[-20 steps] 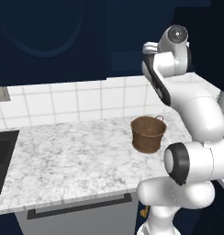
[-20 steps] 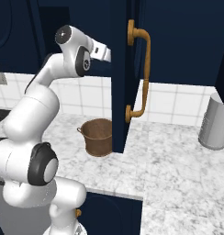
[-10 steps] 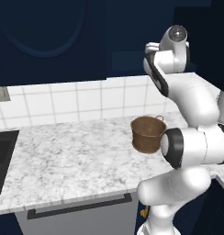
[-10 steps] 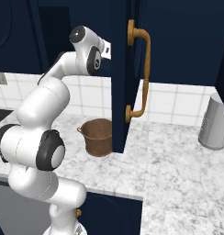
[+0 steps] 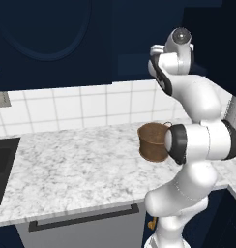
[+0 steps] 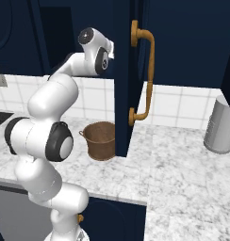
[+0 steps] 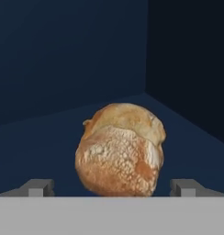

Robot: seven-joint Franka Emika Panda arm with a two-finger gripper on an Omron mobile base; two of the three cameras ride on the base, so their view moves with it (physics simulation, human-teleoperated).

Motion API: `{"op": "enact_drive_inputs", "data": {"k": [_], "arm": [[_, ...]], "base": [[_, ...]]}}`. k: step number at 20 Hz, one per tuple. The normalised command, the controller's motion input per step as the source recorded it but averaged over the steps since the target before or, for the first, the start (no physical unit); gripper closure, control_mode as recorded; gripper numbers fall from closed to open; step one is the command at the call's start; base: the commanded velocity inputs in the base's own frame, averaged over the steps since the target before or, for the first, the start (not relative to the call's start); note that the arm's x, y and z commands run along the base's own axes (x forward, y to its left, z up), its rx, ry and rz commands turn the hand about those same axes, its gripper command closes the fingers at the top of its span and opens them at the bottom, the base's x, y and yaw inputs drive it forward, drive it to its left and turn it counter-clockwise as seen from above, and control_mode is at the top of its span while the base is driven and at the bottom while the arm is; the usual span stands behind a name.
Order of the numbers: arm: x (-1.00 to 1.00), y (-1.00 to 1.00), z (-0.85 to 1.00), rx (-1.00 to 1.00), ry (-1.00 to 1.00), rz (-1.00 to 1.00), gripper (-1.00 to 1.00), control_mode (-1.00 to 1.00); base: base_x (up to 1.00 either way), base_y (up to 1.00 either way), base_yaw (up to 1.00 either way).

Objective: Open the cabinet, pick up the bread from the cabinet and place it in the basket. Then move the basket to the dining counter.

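The bread (image 7: 119, 149) is showing a tan-gold crust with a paler speckled face, sitting on the dark navy cabinet (image 7: 63, 59) floor. The basket (image 6: 101, 140) is looking rusty brown, perhaps woven, against white-grey marbled worktop (image 5: 66, 169); the door handle (image 6: 146, 70) is gleaming brass.

Glossy white rounded arm (image 5: 197, 97), black joint bands, 2 grey fingertips (image 7: 38, 187)

The white arm (image 5: 197, 145) rises at the right and bends up toward the dark navy cabinet (image 5: 52, 43) above the tiled wall (image 5: 81, 106). The brown basket (image 5: 153, 140) stands on the marbled worktop (image 5: 66, 169), just beside the arm's elbow and partly hidden by it. A black sink (image 5: 1, 167) is at the far left. Under the worktop is a grey drawer (image 5: 81, 227) with a black bar handle (image 5: 83, 218).
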Motion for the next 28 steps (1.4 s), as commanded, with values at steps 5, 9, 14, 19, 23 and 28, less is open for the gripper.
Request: {"op": "enact_drive_inputs", "data": {"k": [5, 9, 14, 19, 23, 28], "arm": [[0.23, -0.09, 0.0, 0.0, 0.05, -0.03, -1.0, -1.0], [0.24, -0.04, 0.0, 0.0, 0.04, -0.03, -1.0, -1.0], [0.16, -0.02, -0.05, 0.0, 0.0, 0.0, -1.0, -1.0], [0.1, -0.07, -0.21, 0.0, 0.0, 0.0, 1.0, -1.0], [0.04, -0.01, -0.06, 0.0, 0.0, 0.0, 1.0, -1.0], [0.0, 0.0, -0.03, 0.0, 0.0, 0.0, 1.0, -1.0]], "base": [[0.0, 0.0, 0.0], [0.0, 0.0, 0.0], [0.0, 0.0, 0.0], [0.0, 0.0, 0.0], [0.0, 0.0, 0.0], [0.0, 0.0, 0.0]]}}
